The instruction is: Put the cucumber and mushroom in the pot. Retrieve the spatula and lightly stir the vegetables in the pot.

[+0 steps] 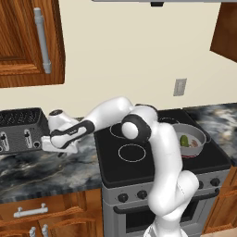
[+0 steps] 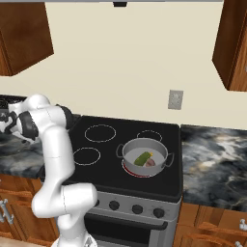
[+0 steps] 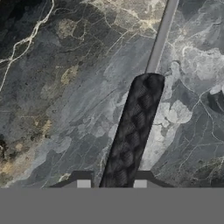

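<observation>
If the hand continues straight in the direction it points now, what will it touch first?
Probably the thick black textured handle of the spatula, already between the hand's fingertips; directly behind it lies the grey marbled stone counter.

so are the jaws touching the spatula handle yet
Not both of them. In the hand view the spatula handle's black grip runs down between the gripper's two fingertips, which sit on either side of it with a gap visible at the left one, above the marbled counter.
</observation>
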